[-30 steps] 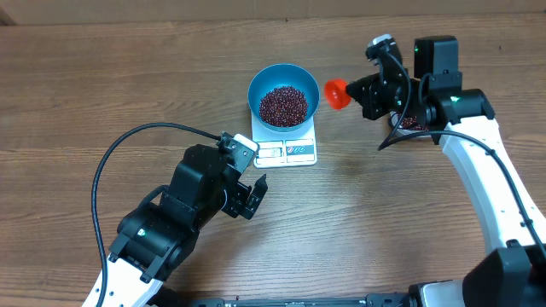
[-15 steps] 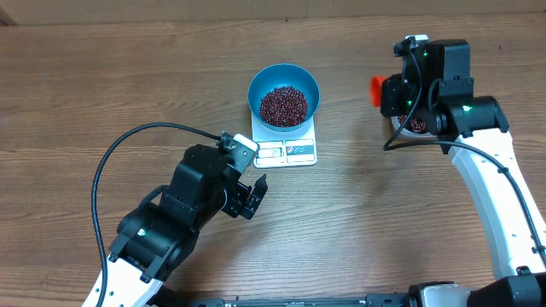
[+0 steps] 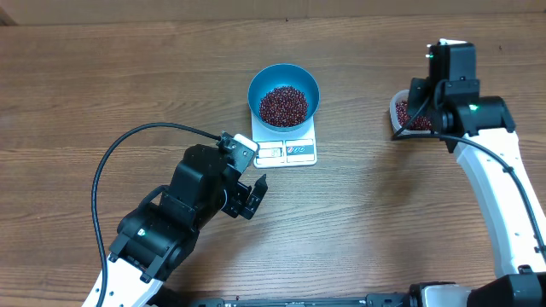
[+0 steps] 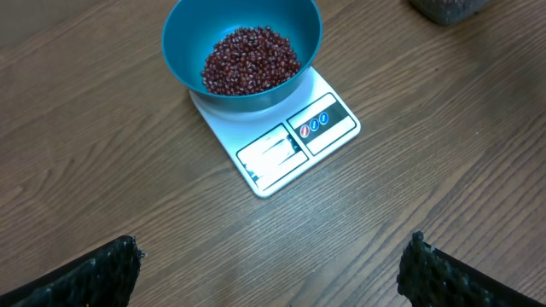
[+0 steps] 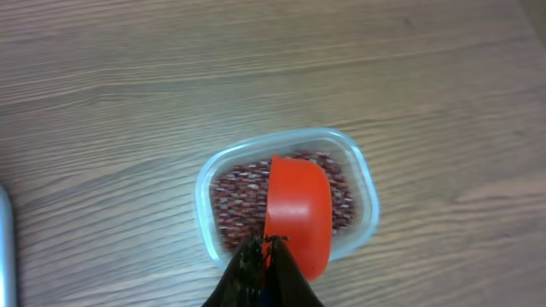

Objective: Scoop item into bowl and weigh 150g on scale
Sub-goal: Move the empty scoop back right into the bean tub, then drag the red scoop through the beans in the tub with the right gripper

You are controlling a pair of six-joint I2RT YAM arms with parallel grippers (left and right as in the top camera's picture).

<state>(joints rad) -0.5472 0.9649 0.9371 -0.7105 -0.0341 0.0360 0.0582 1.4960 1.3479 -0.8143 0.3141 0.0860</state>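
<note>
The blue bowl (image 3: 284, 78) sits on the white scale (image 3: 287, 152), holding a mound of dark red beans (image 3: 283, 105). From the left wrist, the bowl (image 4: 256, 101), beans (image 4: 250, 60) and scale (image 4: 299, 141) lie ahead of my left gripper (image 4: 273, 251), which is open and empty above bare wood. In the overhead view my left gripper (image 3: 253, 198) hovers below the scale. My right gripper (image 5: 269, 243) is shut on the handle of an orange-red scoop (image 5: 299, 205), held over a clear tub (image 5: 365, 183) of beans (image 5: 235, 200).
The clear tub (image 3: 397, 111) stands at the right of the table, partly hidden under the right wrist in the overhead view. A black cable (image 3: 128, 141) loops across the wood left of the left arm.
My right arm has carried the scoop rightward, from beside the bowl to above the clear tub. The left arm has not moved.
</note>
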